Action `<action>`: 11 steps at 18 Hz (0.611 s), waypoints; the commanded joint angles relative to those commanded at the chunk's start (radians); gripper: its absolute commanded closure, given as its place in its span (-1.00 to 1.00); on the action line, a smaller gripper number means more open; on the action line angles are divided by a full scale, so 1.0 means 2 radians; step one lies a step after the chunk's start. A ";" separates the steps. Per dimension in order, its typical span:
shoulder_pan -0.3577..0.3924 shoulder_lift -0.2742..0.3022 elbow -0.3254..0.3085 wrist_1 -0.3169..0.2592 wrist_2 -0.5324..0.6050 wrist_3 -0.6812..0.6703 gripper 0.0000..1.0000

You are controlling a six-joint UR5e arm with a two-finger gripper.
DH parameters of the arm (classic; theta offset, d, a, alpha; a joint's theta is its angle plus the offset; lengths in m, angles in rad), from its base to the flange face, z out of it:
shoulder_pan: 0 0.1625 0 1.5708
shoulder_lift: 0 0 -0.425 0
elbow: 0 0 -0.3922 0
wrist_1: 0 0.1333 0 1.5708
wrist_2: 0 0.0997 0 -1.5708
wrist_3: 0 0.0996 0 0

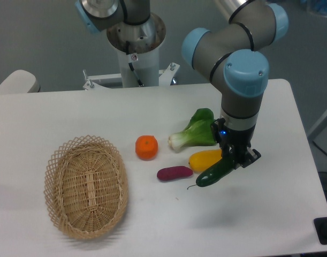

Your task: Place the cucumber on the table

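Note:
The dark green glossy cucumber (214,173) hangs slanted just right of the purple piece, its thin stem tail pointing down left. My gripper (234,159) is at the cucumber's upper right end with its fingers closed around it. The cucumber's lower end is well above the white table (152,225). The gripper body hides the cucumber's upper tip.
A yellow oblong vegetable (204,159) lies right behind the cucumber, a leafy bok choy (194,133) beyond it. A purple piece (174,173) and an orange (146,147) sit to the left. A wicker basket (86,185) stands at front left.

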 joint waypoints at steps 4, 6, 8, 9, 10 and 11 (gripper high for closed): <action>-0.001 0.001 -0.001 0.001 0.001 -0.002 0.51; -0.001 0.000 0.000 0.001 0.001 -0.005 0.51; -0.003 -0.002 -0.001 0.001 0.001 -0.008 0.51; -0.005 -0.003 -0.002 0.002 0.000 -0.008 0.51; -0.011 -0.008 0.000 0.002 0.000 -0.010 0.51; -0.015 -0.009 0.001 0.003 0.000 -0.018 0.51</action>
